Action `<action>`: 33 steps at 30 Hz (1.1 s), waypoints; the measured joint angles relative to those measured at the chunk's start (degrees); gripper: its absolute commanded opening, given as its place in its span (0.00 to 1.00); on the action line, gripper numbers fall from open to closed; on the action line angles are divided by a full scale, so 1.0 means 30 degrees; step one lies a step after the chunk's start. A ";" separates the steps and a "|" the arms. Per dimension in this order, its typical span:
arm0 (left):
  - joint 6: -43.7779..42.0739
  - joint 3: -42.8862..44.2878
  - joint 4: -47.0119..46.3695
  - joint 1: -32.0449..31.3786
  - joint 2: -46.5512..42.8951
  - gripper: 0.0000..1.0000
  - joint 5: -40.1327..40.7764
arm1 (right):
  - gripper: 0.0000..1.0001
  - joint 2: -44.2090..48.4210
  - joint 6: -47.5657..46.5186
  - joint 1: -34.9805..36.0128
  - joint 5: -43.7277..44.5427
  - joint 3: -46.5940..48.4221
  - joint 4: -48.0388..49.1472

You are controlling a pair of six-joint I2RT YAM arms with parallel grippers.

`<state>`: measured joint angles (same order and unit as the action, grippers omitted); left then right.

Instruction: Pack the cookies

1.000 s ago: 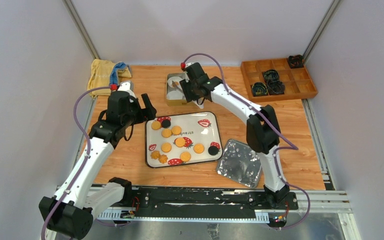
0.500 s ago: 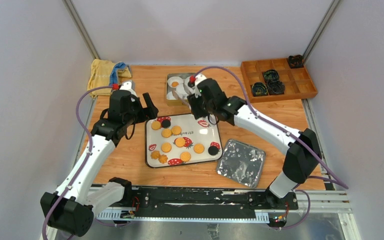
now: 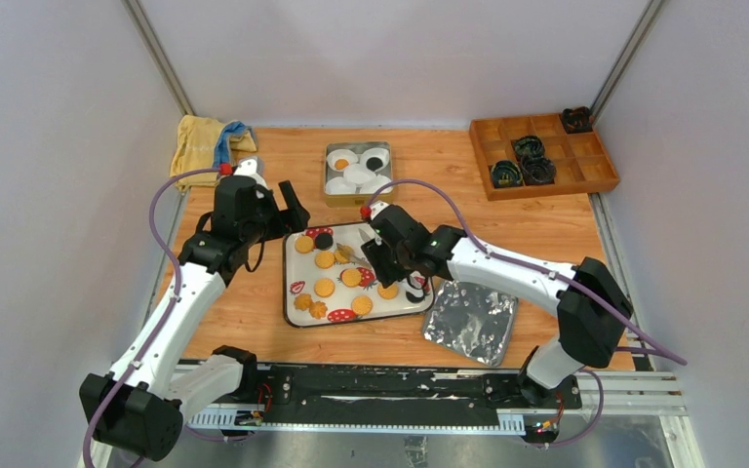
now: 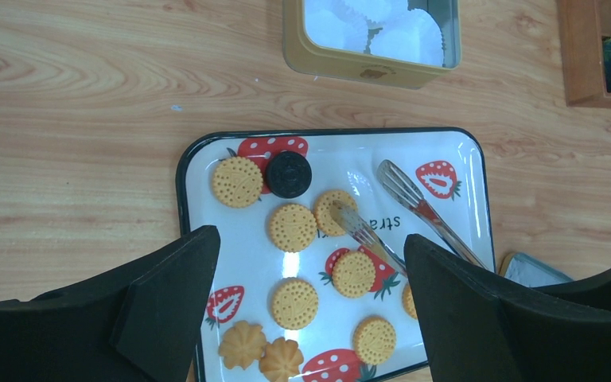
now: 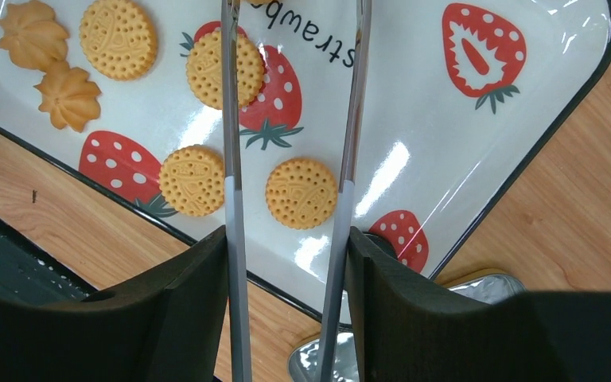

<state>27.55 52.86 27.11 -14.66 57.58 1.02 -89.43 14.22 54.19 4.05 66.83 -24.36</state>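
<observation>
My right pincer (image 5: 286, 247) is clamped on the tongs (image 5: 230, 143), whose tips are spread over the cookies (image 5: 301, 192) lying on the tray (image 5: 414, 103). My left pincer (image 4: 306, 247) hangs wide open, holding nothing, over the tray's left side. I judge this the pick step: next I lower, pinch one cookie, and carry it to the tin (image 4: 366, 70).

Left arm (image 3: 171, 312) poised, jaws wide apart; right arm (image 3: 502, 268) outstretched, jaws gripping tongs (image 5: 231, 159).

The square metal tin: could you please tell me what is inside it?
White paper cups fill the square metal tin; one holds a golden cookie, another a black cookie. The cups hide its floor.
</observation>
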 measured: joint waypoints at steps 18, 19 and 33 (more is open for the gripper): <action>0.0044 -0.0357 0.0000 0.0000 -0.0284 0.93 -0.0058 | 0.57 0.0372 0.0729 0.1180 0.0109 -0.0095 -0.1188; 0.0044 -0.0379 0.0007 0.0000 -0.0291 0.93 -0.0073 | 0.57 0.0131 0.0765 0.1202 0.0153 -0.0095 -0.1188; 0.0036 -0.0401 0.0007 0.0000 -0.0357 0.93 -0.0131 | 0.42 -0.1792 0.0743 0.1231 0.0546 0.0721 -0.1253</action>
<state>27.66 51.66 27.14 -14.66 56.51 0.62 -94.80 16.45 57.89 5.69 68.99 -28.12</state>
